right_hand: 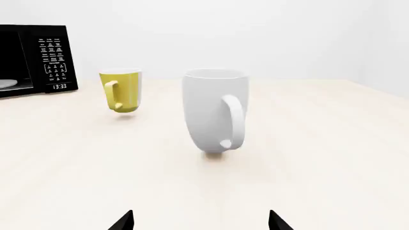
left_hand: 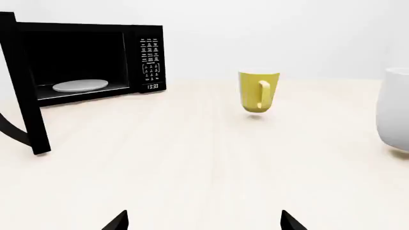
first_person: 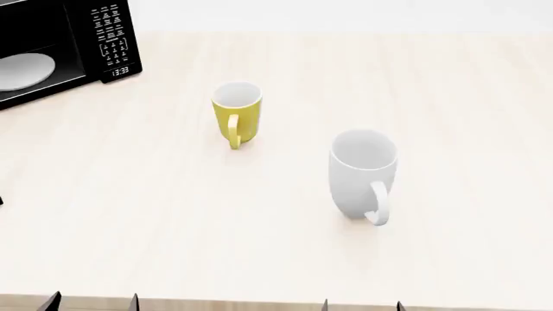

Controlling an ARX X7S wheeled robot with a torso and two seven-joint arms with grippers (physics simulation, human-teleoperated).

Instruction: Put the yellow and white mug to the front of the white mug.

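Observation:
The yellow and white mug point(first_person: 237, 114) stands upright on the pale table, its yellow handle facing me; it also shows in the left wrist view point(left_hand: 258, 91) and the right wrist view point(right_hand: 121, 90). The white mug point(first_person: 363, 172) stands to its right and nearer to me, handle facing me; it shows in the right wrist view point(right_hand: 215, 110) and at the edge of the left wrist view point(left_hand: 395, 111). My left gripper point(first_person: 93, 302) point(left_hand: 204, 221) is open and empty at the table's near edge. My right gripper point(first_person: 363, 304) point(right_hand: 200, 221) is open and empty, in line with the white mug.
A black microwave point(first_person: 61, 48) with its door open and a white plate point(first_person: 22, 70) inside stands at the far left. Its open door point(left_hand: 24, 86) juts out in the left wrist view. The table's front edge point(first_person: 259, 302) runs just before my fingertips.

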